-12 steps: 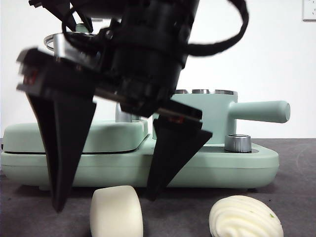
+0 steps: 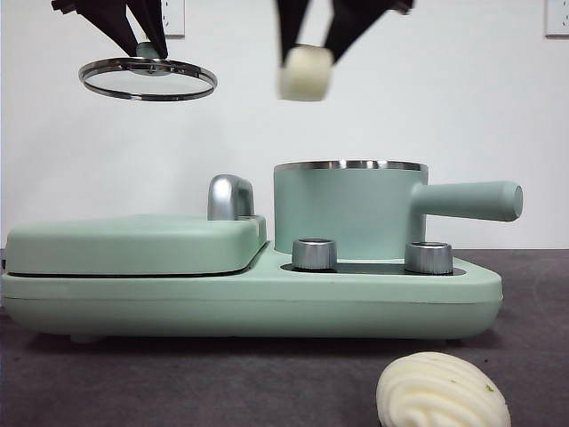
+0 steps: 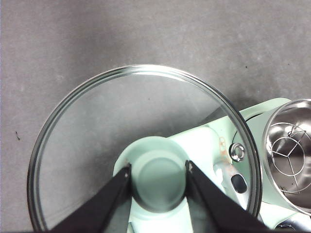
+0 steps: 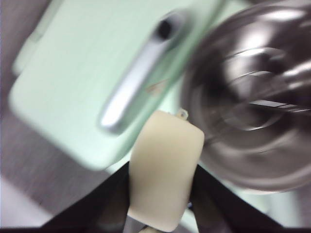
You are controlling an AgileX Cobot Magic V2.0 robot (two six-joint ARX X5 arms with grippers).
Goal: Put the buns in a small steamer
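Note:
My right gripper [image 2: 307, 62] is shut on the plain cylinder bun [image 2: 306, 73], held high above the left rim of the open mint-green steamer pot [image 2: 347, 213]; the bun also shows in the right wrist view [image 4: 165, 177], beside the pot's steel inside [image 4: 252, 97]. My left gripper [image 2: 147, 44] is shut on the green knob [image 3: 158, 179] of the glass lid [image 2: 148, 80], held up at the far left. The ridged domed bun [image 2: 442, 391] lies on the table in front of the pot. The pot's inside holds a wire rack [image 3: 291, 155].
The flat mint-green grill section [image 2: 133, 245] with its chrome handle [image 2: 229, 196] sits left of the pot on the same base. Two steel dials [image 2: 314, 253] stand on the base front. The pot's long handle [image 2: 467, 200] points right.
My right gripper closed on the plain bun and lifted it from the table to high above the pot's left rim. The lid and ridged bun have not moved.

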